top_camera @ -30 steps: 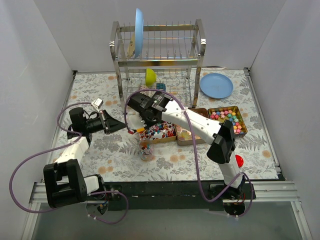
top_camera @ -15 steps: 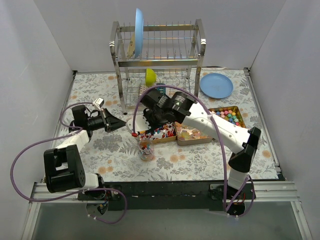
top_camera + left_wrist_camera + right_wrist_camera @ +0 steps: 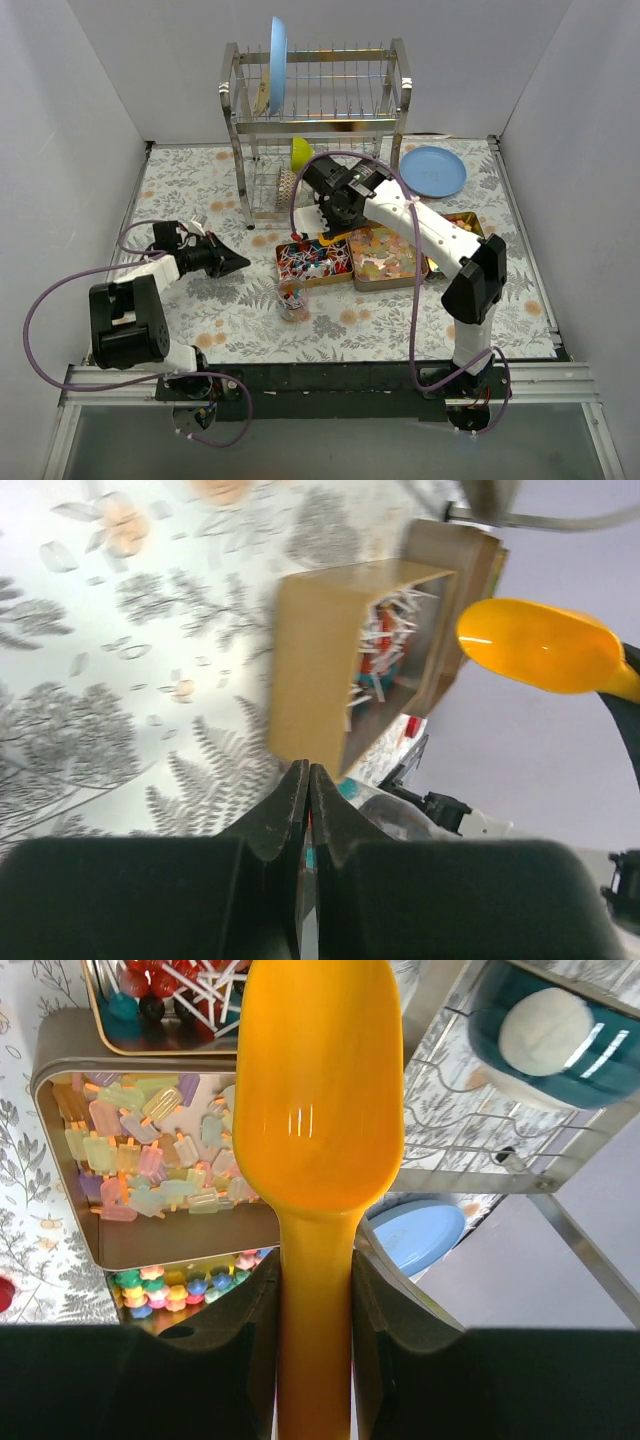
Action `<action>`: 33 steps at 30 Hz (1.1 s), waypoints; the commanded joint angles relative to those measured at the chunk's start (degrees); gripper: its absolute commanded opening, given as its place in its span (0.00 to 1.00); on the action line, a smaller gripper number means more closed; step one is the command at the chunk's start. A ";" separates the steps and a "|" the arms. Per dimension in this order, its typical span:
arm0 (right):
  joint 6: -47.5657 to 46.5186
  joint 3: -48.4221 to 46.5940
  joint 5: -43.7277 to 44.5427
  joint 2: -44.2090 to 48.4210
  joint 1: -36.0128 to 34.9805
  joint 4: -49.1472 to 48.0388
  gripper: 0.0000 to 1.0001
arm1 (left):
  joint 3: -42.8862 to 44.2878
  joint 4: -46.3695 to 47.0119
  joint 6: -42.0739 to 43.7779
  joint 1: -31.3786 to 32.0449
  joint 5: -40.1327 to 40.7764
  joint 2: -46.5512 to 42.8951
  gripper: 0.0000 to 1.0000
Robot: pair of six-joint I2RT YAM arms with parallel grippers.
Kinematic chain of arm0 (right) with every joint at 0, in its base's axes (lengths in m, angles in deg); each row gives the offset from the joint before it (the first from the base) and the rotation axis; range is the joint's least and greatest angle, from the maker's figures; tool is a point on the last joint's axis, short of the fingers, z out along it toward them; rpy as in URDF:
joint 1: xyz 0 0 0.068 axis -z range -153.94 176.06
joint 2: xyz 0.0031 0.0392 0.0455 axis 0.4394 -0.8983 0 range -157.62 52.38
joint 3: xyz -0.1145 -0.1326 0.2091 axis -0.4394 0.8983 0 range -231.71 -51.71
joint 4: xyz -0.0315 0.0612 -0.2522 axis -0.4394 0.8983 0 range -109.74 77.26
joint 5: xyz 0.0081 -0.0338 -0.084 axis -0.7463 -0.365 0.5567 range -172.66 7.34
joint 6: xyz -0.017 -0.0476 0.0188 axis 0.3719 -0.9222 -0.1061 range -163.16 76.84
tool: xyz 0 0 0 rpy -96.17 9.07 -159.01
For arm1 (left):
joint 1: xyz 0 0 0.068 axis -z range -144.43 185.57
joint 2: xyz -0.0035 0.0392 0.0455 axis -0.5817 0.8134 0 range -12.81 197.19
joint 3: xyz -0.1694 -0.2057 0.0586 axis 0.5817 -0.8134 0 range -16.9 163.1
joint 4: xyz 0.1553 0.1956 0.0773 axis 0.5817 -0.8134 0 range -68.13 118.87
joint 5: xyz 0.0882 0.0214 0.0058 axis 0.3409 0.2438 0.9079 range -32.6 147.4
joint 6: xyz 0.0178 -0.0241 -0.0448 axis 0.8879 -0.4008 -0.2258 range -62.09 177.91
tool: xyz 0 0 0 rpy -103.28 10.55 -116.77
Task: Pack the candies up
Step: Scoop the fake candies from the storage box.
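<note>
My right tool [image 3: 315, 1295] is clamped on the handle of the orange scoop [image 3: 318, 1100], held up beside the dish rack [image 3: 318, 110] and close to the tins [image 3: 388, 286] where the candies [image 3: 150, 1155] lie. My left tool [image 3: 307, 792] has its fingers pressed together on nothing, low over the bench [image 3: 200, 310], left of the tins. A few sweets sit in the small jar [image 3: 292, 300].

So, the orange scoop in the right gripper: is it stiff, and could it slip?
Probably stiff: the scoop juts straight out from the right gripper without sagging. Its glossy plastic suggests it may slide in that grip if pushed hard. Its bowl looks empty, so it is likely light.
</note>
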 commanded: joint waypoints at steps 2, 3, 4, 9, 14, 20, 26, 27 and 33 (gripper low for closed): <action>-2.37 -0.16 6.54 -3.15 -0.58 4.01 0.01 | -0.37 0.02 0.96 2.74 5.74 5.04 0.00; -2.55 0.01 7.67 -3.50 -0.58 4.01 0.01 | -0.11 0.54 0.96 3.44 5.91 5.93 0.00; -2.73 0.36 8.21 -4.11 -0.67 4.01 0.01 | 0.42 1.42 0.79 4.66 5.83 6.55 0.00; -3.69 1.42 11.02 -5.79 -0.76 4.10 0.01 | 1.30 3.45 -0.79 7.66 5.65 11.02 0.00; -3.34 0.81 14.36 -9.30 -0.93 4.10 0.01 | 1.48 5.47 -1.85 9.86 6.27 13.67 0.00; -2.20 -1.39 16.47 -14.48 -2.86 4.01 0.01 | 2.27 7.05 -3.34 13.81 5.57 16.65 0.00; 0.08 -3.32 14.37 -18.27 -5.76 4.10 0.01 | 2.44 8.37 -4.75 15.49 4.34 18.15 0.00; 0.61 -3.67 14.02 -18.79 -6.38 4.01 0.01 | 2.44 8.81 -4.93 15.66 4.07 18.41 0.00; 4.73 -9.38 12.43 -24.24 -8.05 4.10 0.01 | 2.27 9.86 -5.98 16.10 2.93 18.77 0.00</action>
